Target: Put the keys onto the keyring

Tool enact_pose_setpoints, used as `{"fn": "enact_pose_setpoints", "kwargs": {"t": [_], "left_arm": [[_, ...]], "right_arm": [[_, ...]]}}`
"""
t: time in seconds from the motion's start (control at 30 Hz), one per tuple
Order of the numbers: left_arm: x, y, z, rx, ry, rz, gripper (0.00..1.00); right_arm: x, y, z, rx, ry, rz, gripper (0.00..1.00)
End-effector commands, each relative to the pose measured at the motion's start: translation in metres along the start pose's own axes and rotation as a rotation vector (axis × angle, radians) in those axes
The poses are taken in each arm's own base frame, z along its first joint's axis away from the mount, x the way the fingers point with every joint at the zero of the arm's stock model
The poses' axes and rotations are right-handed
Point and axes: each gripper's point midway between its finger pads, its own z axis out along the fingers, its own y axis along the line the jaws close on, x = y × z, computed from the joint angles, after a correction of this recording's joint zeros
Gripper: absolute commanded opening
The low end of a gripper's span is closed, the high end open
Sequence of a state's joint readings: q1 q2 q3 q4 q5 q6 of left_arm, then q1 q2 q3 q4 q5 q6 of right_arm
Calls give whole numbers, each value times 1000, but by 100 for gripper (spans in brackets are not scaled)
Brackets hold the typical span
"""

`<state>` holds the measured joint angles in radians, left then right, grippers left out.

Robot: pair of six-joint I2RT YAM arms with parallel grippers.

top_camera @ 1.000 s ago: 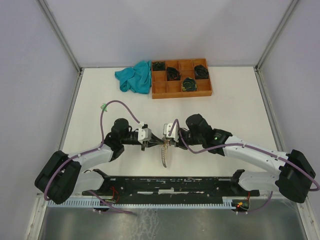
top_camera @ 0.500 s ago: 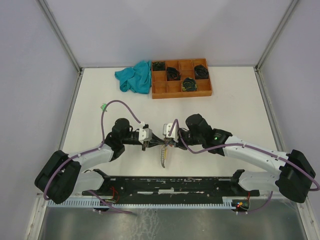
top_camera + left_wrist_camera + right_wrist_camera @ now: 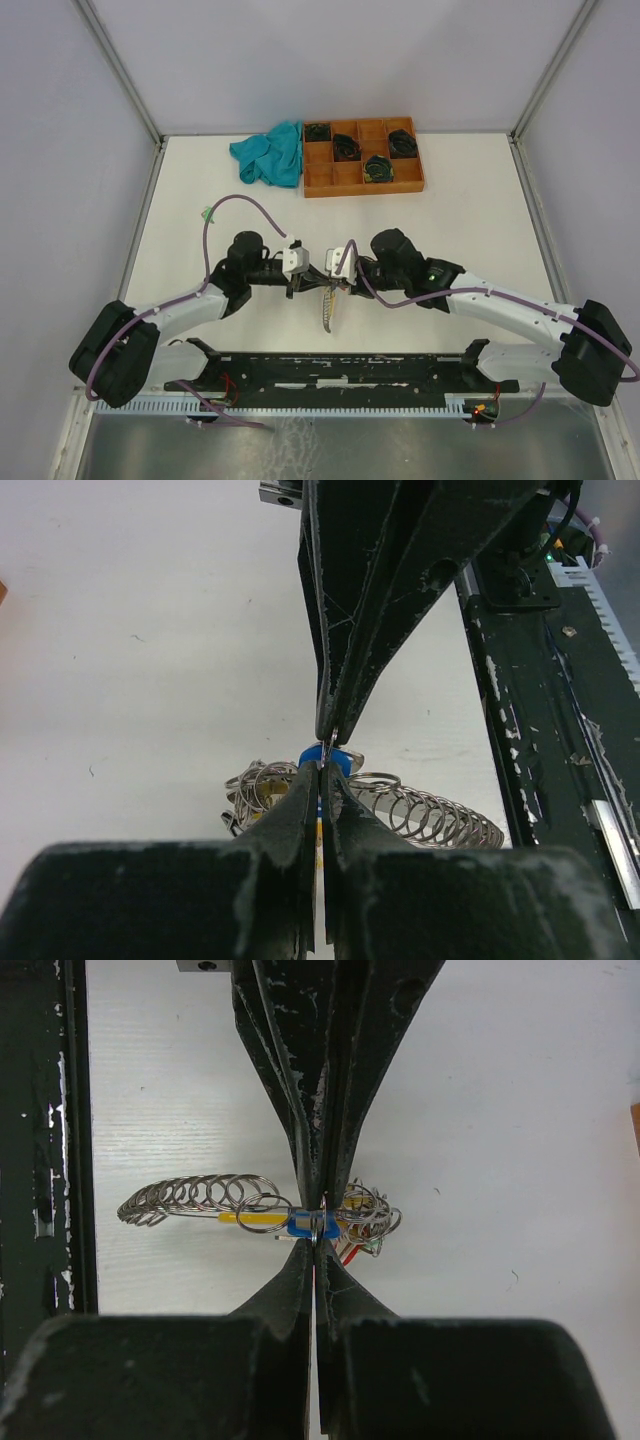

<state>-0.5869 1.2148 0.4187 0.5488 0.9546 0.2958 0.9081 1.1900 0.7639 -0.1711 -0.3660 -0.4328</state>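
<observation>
- The left hand [image 3: 320, 776] is fully closed. Its tips meet those of the right hand [image 3: 315, 1250], which is closed just as tightly, at the middle of the wrist views.
- Both hands pinch the keyring [image 3: 245, 1217] at one spot beside the blue tag [image 3: 298, 1227]. Which strand of wire each holds is too fine to tell.
- The keyring hangs between the two hands, low over the counter [image 3: 480, 200] and just below the centre of the top view. Its yellow segment and a string of small silver rings [image 3: 185, 1200] trail to the left in the right wrist view.
- The keys [image 3: 368, 1218] bunch on the other side of the tips, with a bit of red showing beneath them.
- The step in hand looks like working the blue-tagged key along the wire.
- Doing it well probably means one hand holds firm while the other makes small slides along the loop. The tips are so close that a big motion would knock them together.
- A slack pinch would likely drop the whole bunch, so only one hand should let go at a time.
- The orange-brown tray [image 3: 362, 191] sits at the upper centre of the top view, well apart from the hands.
- Black coiled bundles [image 3: 345, 146] lie in four of its compartments. The one in the lower row shows some green, and the other compartments look bare.
- A teal cloth [image 3: 270, 155] lies bunched against the tray's left wall.
</observation>
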Motion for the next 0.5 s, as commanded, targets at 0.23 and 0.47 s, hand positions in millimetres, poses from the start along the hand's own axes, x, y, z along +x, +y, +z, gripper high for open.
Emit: {"fn": "enact_pose_setpoints", "kwargs": {"t": [0.23,0.47], "left_arm": [[-28,18,1,-79,-16,-41,3],[-34,27,-1,-144,-26,-78,3]], "right_arm": [[-34,-13,-5,56,-53,-94,1],[-27,-12,-2,59,-21,-103,1]]}}
